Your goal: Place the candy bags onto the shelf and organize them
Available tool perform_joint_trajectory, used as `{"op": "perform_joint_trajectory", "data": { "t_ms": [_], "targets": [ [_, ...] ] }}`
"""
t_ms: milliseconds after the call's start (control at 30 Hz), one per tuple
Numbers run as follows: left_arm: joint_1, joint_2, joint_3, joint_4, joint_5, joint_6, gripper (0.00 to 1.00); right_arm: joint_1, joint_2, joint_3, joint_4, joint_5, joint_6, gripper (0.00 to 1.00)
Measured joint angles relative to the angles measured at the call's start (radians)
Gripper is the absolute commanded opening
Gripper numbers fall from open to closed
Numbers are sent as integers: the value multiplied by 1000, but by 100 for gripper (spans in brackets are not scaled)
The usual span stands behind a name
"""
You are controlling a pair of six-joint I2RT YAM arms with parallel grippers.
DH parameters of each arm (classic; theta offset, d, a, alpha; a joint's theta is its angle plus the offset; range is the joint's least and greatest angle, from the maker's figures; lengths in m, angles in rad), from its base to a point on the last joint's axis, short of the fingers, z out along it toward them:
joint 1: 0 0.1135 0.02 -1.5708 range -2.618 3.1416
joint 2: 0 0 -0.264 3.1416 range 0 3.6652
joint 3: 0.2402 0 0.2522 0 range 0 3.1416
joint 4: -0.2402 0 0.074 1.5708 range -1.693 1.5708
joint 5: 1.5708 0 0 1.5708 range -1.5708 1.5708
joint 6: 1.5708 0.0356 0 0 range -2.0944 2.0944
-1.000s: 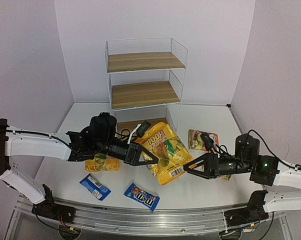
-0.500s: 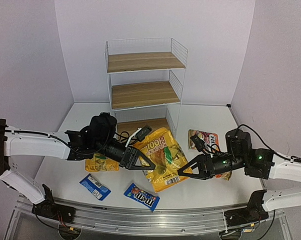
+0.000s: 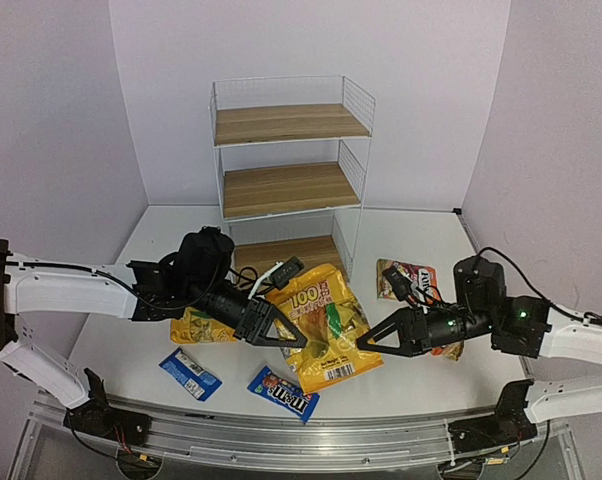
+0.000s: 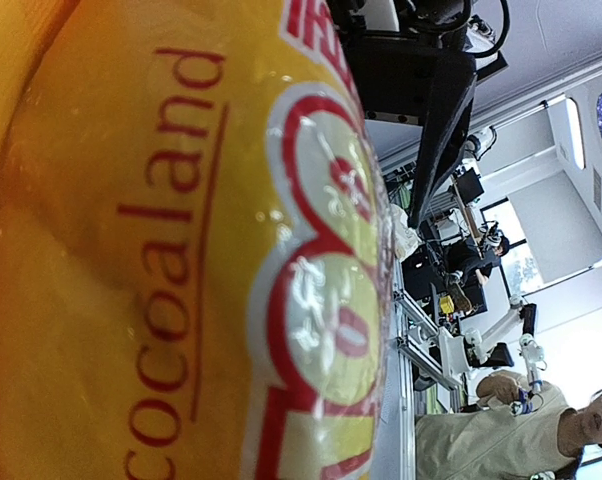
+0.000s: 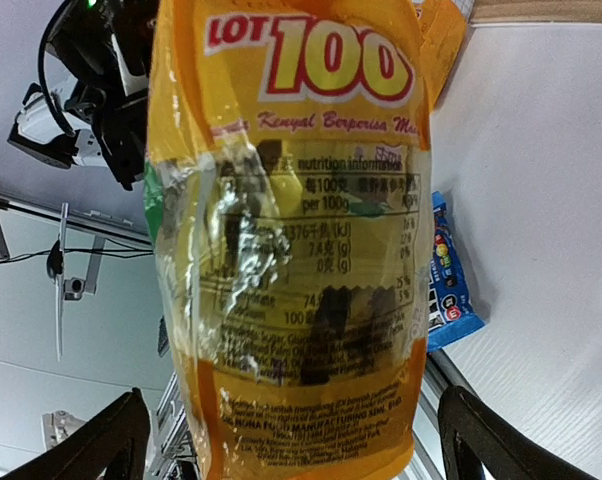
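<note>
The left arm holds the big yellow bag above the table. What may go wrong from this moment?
The left gripper pinches the glossy yellow bag by one side only, so it may slip out. The open right gripper straddles the bag's lower end; closing badly could crumple it or pull it loose.

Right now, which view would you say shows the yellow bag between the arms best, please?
Top external: the whole bag shows, in its place. The right wrist view gives its back panel large, top edge cropped. The left wrist view is too close, only print.
</note>
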Motion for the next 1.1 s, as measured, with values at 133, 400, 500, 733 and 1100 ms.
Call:
{"op": "perform_joint_trajectory", "data": {
  "t_ms": [133, 400, 500, 733, 1100],
  "targets": [
    [0, 0, 1, 1, -2, 0, 0, 0, 74, 0, 50, -54, 25, 77],
    [3, 7, 14, -5, -2, 1, 0, -1, 99, -4, 129, -80, 60, 40],
    [5, 17, 19, -10, -7, 0, 0, -3, 113, -11, 170, -89, 84, 7],
    [-2, 47, 34, -66, -121, -22, 91, -4, 118, -61, 218, -27, 133, 0],
    [-2, -212, 34, -311, -706, -145, 100, -5, 220, -62, 220, 203, 111, 0]
  ]
}}
